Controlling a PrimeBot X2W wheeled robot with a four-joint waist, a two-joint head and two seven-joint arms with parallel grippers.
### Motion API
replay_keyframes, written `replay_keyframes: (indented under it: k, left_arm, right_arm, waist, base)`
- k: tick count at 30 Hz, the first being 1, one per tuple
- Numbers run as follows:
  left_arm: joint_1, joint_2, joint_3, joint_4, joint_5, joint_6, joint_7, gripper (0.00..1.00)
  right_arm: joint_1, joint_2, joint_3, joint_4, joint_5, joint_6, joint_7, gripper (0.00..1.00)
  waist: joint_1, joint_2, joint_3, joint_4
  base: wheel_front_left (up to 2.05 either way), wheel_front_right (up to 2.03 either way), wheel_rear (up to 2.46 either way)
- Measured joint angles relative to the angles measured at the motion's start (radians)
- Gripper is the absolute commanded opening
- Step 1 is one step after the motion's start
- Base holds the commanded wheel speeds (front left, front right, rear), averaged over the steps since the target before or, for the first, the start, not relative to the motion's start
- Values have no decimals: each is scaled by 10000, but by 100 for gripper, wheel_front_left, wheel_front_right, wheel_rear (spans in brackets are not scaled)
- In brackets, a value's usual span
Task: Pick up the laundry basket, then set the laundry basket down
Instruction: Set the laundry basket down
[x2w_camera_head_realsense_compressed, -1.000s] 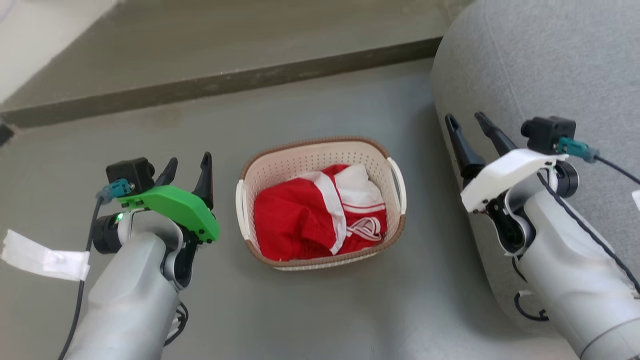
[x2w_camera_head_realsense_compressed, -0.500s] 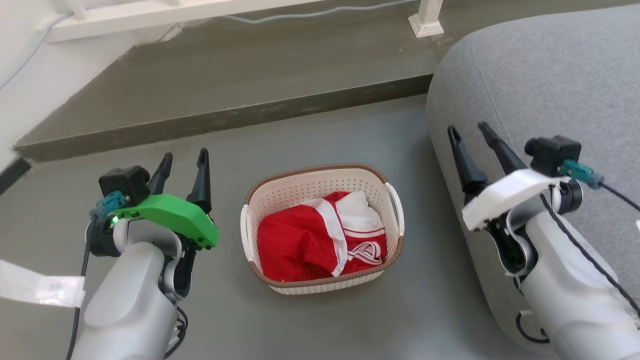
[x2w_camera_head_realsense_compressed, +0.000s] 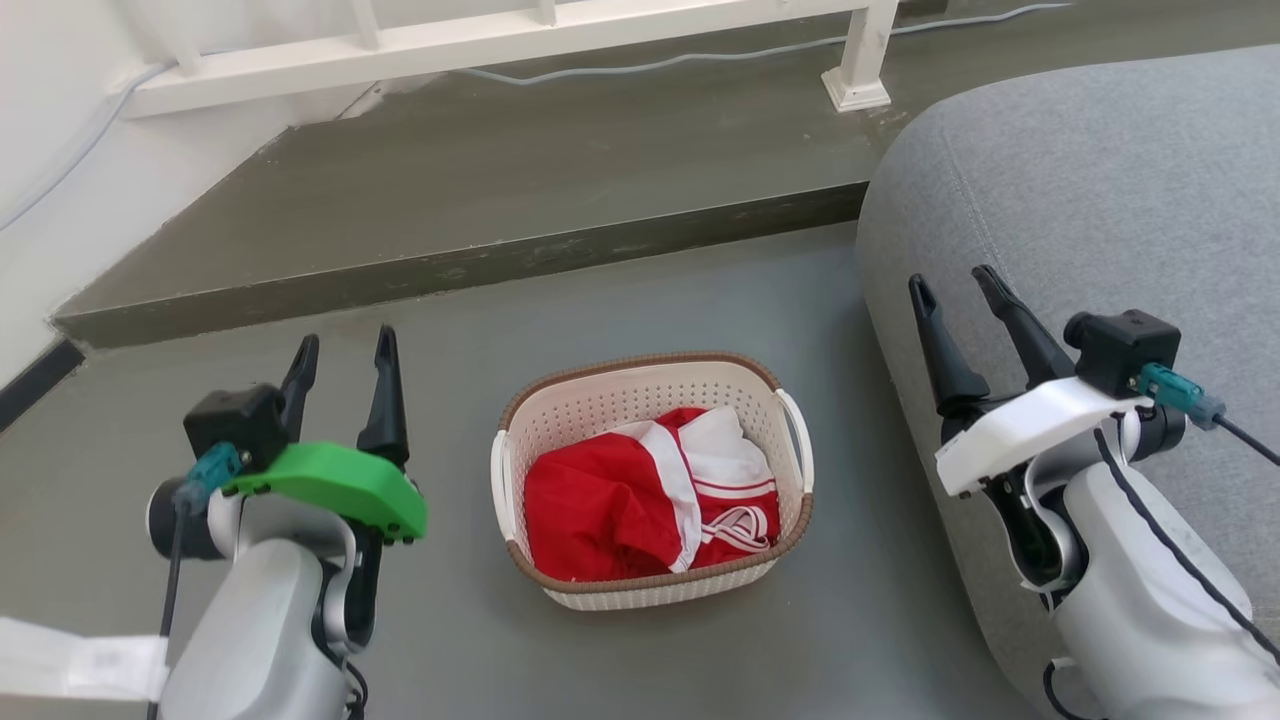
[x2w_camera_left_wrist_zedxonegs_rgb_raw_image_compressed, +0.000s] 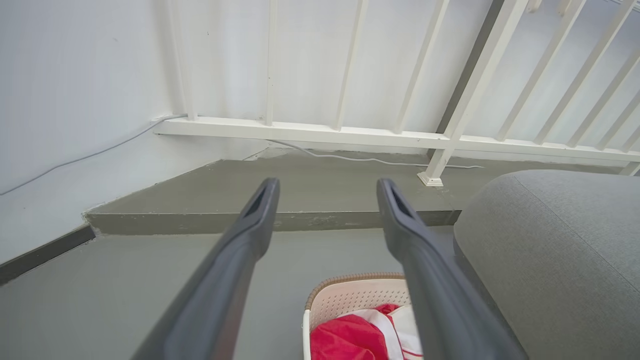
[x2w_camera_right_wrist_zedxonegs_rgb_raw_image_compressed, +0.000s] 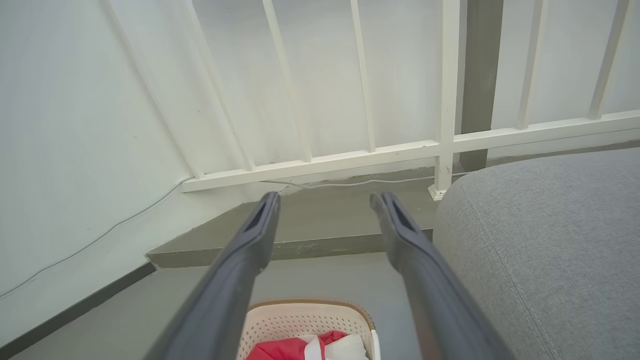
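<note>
The grey floor stretched under both arms, its near part cut off by the head view's bottom edge. A big grey upholstered sofa bulged just behind and right of the right pincer. It ran off the frame's right edge, and the pale forearm hid its lower front. Whether that pincer's fingers brushed the fabric could not be made out.

Far ahead of both pincers' tips stood a white barred railing. The head view showed just its bottom rail, the lower ends of some bars and the lower part of one post. Between the railing and the pincers lay a raised grey concrete step.

The small cream perforated plastic laundry basket, with its brown woven-look rim, sat on the floor between the two pincers. It was right of the left pincer and left of the right one, clear of both. Each wrist view showed the basket's far end alone, the rest cut off at the bottom edge or lying behind a dark finger. A crumpled red and white garment filled the basket and hid its bottom.

Both pincers were released, their long dark fingers spread with nothing between them.

A thin grey cable trailed along the step beneath the railing. A strip of white tape showed behind the left pincer, cut off at the frame's left edge.
</note>
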Motion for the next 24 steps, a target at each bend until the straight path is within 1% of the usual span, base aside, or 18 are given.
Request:
replay_keyframes:
  k: [4,7,12,15,24]
  left_arm:
    - [392,0,142,-449,337,90,0,100]
    - [554,-10,167,-773,616,94,0,100]
    - [1040,-48,255,-1062,815,100,0,100]
    - [1230,-127,451,-1290,865,104,0,100]
    - [1650,-261,573,-1824,1235,104,0,100]
  right_arm:
    - [297,90,-121,-359,-140,-27,0,100]
    - [567,167,-251,-579,-171,-173,0,100]
    - [840,238,-309,-846,-483,-171,0,100]
    - [951,245,-399,-997,-569,-173,0,100]
    - [1319,316,-646,-1310,-731,-171,0,100]
  waist:
    - [0,0,-37,-21]
    - [0,0,-40,-41]
    - [0,0,-18,-93]
    - [0,0,-4,-131]
    - [0,0,1,-153]
  base:
    - [0,0,0]
    - [0,0,0]
    - [0,0,0]
    - [0,0,0]
    - [0,0,0]
